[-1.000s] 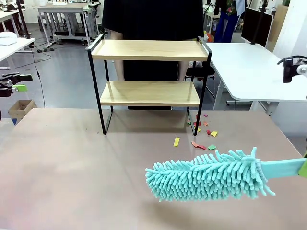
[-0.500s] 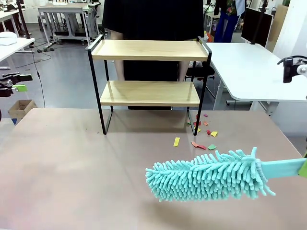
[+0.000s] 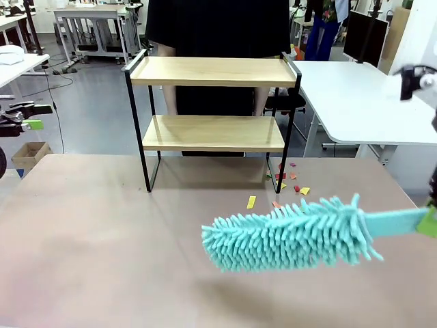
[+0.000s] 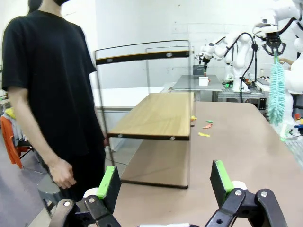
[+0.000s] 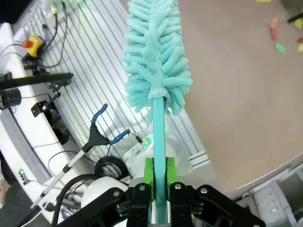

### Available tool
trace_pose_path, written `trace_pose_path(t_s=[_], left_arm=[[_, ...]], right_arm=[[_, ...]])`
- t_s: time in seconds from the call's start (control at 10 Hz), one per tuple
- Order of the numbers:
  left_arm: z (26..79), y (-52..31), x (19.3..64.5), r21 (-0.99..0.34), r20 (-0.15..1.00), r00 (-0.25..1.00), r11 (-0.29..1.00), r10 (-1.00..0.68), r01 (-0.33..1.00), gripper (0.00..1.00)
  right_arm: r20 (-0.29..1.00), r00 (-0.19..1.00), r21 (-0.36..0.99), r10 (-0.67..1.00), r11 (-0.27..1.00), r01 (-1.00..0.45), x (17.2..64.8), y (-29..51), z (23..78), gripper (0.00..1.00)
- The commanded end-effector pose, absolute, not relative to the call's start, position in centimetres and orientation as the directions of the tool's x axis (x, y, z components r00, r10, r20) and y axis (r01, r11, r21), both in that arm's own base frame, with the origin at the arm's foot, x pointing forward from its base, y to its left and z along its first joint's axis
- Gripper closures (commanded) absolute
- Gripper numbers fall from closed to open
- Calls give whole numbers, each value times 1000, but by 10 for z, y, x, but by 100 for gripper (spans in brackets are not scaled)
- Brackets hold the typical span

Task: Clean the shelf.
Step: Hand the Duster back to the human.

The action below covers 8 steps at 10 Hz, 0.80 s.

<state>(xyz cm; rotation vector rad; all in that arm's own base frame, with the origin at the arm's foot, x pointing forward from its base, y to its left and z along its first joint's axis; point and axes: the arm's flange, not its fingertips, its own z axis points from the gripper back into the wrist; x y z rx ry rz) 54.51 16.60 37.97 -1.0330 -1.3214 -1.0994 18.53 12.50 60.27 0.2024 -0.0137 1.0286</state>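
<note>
- Shelf [image 3: 213, 102] stands at the far edge of the brown table [image 3: 102, 239], its two light wooden boards set one above the other in a thin black frame; both boards look bare in the front view.
- A person in a black shirt [image 3: 217, 27] stands just behind the shelf, at the far side of the table.
- Small coloured paper scraps [image 3: 290, 184] lie on the table by the shelf's right front leg, red, yellow and green among them, with one yellow strip [image 3: 251, 201] a little nearer the camera.
- The right gripper [image 5: 158, 187] has its green pads pressed together on the flat teal handle of a fluffy teal duster [image 3: 283, 236].
- The duster hangs in the air above the table, well in front of the shelf and apart from it, its head pointing toward the robot's left and its handle running off to the right edge of the front view.
- The left gripper [image 4: 165, 182] has its claw spread wide with nothing between the fingers; it looks along the table at the shelf's end from the side.
- In the left wrist view the person's hand [image 4: 61, 172] hangs down beside the shelf.
</note>
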Motion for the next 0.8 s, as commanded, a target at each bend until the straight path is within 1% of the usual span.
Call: trace_pose_path(t_s=[0.0, 0.3, 0.4, 0.5, 0.7], left_arm=[[390, 126, 487, 19, 999, -13, 180, -35, 983, 0], [408, 105, 409, -24, 999, 32, 189, -38, 982, 0], [409, 96, 394, -5, 999, 15, 217, -42, 976, 0], [402, 100, 408, -14, 1000, 19, 177, -23, 984, 0], [402, 100, 408, -14, 1000, 19, 177, -23, 984, 0]], right_arm=[[190, 434, 107, 881, 421, -901, 216, 118, 617, 87], [279, 336, 28, 899, 342, -939, 228, 107, 628, 87], [313, 317, 21, 895, 327, -945, 229, 103, 630, 87], [255, 374, 45, 892, 375, -926, 225, 112, 631, 87], [255, 374, 45, 892, 375, -926, 225, 112, 631, 87]])
